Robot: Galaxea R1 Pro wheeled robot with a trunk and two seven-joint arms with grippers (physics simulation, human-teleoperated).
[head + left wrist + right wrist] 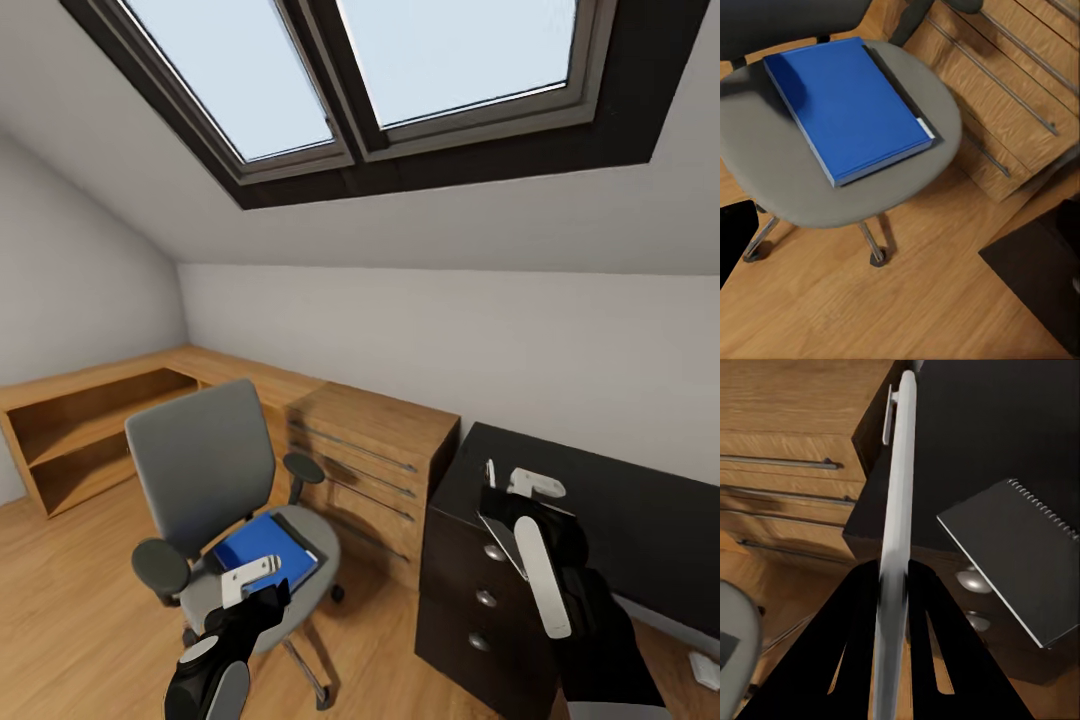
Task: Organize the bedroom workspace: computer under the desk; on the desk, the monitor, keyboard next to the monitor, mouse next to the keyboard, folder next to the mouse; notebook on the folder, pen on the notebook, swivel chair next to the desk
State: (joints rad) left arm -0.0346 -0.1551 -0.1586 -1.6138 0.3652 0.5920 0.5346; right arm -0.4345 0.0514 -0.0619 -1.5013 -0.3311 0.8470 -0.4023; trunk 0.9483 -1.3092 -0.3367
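Jaws first: right gripper [892, 615] is pinching the pen [897, 510], a long pale stick w/ a clip near its far end, running straight out between the two dark fingers. Left gripper [250, 580] hangs over the front of the chair seat, holding nothing; can't tell if its jaws are spread or closed, the fingers are too small and foreshortened in the head view.

Counts: 1 pen, 1 folder, 1 notebook, 1 chair, 1 desk.

Folder [846, 105] is bright blue and lies flat on the seat of the swivel chair [200, 465], a bit skewed, covering most of the seat, w/ a dark edge along one long side. Left wrist cam looks right down on it.

Notebook [1020, 559] is a dark grey rectangle w/ spiral binding along one edge. It's at the corner of the desk [640, 520], near the pen, and sticks out past the desk edge above the drawer knobs. Whether it rests on the top or is held up, can't tell.

Desk has a black top and a black drawer unit [470, 600] w/ round silver knobs, 3 visible in the head view.

Further out: light-wood cabinet [375, 455] w/ long bar handles stands between chair and desk, just beside the drawer unit. Low wood shelf [90, 430] runs along the left wall. Wood floor, sloped ceiling w/ 2 skylight panes [350, 60].
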